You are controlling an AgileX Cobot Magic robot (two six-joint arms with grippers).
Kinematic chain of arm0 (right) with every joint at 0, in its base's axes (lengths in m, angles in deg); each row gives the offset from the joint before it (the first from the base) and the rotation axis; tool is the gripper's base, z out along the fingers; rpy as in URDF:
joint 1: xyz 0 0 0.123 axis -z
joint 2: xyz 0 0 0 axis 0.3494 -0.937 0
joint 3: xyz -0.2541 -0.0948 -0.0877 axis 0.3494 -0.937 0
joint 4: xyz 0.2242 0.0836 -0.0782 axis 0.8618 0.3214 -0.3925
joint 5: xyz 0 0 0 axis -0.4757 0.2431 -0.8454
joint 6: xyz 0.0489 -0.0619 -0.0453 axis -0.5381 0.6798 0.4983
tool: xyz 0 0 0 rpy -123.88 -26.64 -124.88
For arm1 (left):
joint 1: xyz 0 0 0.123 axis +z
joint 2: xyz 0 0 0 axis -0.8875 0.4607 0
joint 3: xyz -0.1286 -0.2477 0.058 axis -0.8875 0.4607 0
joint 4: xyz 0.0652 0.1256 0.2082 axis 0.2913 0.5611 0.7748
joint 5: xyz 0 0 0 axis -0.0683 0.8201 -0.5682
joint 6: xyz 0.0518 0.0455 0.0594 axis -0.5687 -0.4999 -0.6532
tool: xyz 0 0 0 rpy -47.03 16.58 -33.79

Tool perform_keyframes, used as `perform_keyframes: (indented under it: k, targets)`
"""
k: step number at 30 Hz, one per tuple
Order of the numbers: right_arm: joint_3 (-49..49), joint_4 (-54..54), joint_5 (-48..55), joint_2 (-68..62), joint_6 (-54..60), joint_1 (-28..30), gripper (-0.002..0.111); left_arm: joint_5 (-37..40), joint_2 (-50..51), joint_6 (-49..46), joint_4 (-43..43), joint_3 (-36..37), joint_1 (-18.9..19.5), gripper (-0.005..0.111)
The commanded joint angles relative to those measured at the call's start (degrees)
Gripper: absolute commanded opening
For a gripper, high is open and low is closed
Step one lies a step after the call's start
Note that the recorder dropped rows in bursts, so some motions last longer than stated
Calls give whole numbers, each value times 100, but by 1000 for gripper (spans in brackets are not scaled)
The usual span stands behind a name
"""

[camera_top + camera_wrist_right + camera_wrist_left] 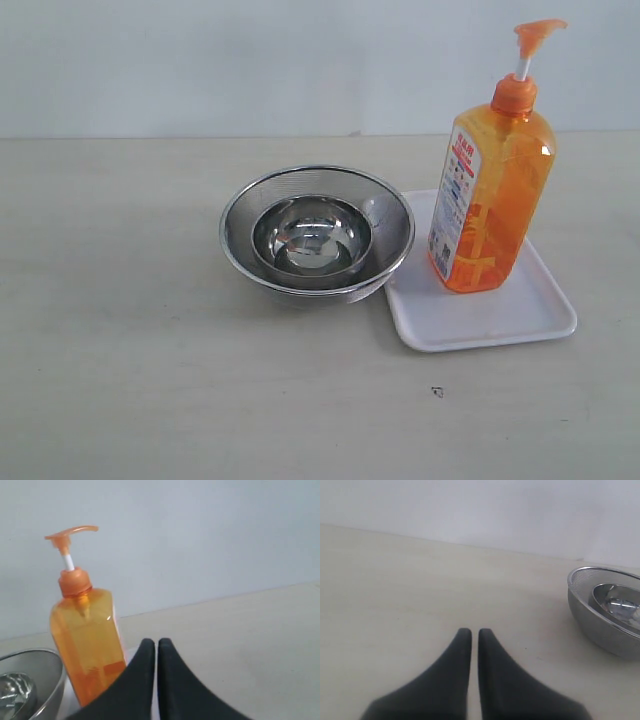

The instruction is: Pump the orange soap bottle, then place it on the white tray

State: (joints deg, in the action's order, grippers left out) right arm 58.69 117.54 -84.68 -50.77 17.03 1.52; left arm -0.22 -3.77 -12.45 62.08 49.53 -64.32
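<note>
Orange plastic stood out at the right of the exterior view: the orange soap bottle (490,200) stood upright on the white tray (500,325), on the tray's far part, with its pump head raised and the nozzle pointing toward the frame's right edge. At the frame's centre sat a steel strainer bowl (240,240) with a smaller steel bowl (312,235) nested inside. Its rim overlapped the tray's left edge in that view, and we could not tell whether the two touched.

The claws appeared only in the wrist views. The left gripper (474,631) had its dark fingers drawn together with a thin slit between them and held nothing. It sat low over the bare table (120,350), with the strainer bowl off to one side. The right gripper (155,641) was closed and empty too, and the bottle stood just beyond its fingers, ungripped.

Only the exterior view gave us the tray's whole outline and a small dark mark (437,391) on the table below it. Open tabletop spread across the left and lower parts of that frame.
</note>
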Motion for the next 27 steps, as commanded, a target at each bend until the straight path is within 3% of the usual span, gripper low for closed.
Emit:
perform_keyframes:
  k: [1, 7, 23, 24, 27]
  targets:
    - [-411, 6, 410, 953, 38, 591, 0, -13, -18, -41, 19, 22, 12, 5]
    - [-489, -9, 1272, 2507, 38, 1215, 0, -13, -18, -41, 19, 22, 12, 5]
    - [-416, -90, 1319, 2507, -120, 1317, 0, -13, -18, -41, 19, 22, 12, 5]
    - [-416, -863, 1478, 2507, -462, 1317, 0, -13, -18, -41, 19, 22, 12, 5]
    - [-416, -4313, 2035, 2507, -3353, 1317, 0, -13, -18, -41, 19, 22, 12, 5]
